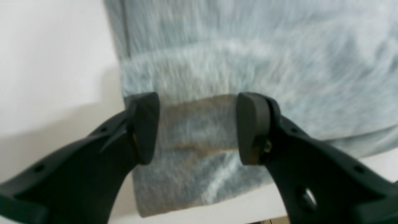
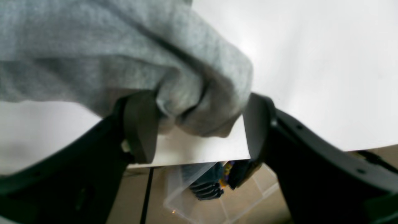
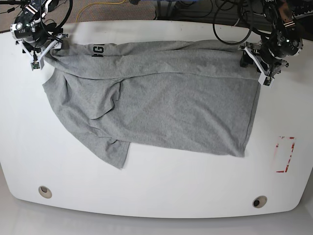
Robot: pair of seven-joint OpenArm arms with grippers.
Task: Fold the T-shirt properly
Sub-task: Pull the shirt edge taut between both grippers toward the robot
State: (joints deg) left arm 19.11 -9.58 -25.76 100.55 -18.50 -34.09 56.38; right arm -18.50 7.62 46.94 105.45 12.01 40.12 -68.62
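Grey T-shirt lies spread across the white table, its far edge doubled over, apparently mid-fold. Left gripper straddles one corner, jaws apart. Right gripper brackets the bunched opposite corner; grip unclear.

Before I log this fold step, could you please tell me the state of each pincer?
Left pincer: open, jaws apart over the T-shirt edge.
Right pincer: jaws apart around a bunched shirt corner; grip cannot be told.

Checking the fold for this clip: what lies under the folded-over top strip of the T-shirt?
Under the T-shirt's folded top strip lies its own grey body, on the white table. Most of the dark lettering is covered.
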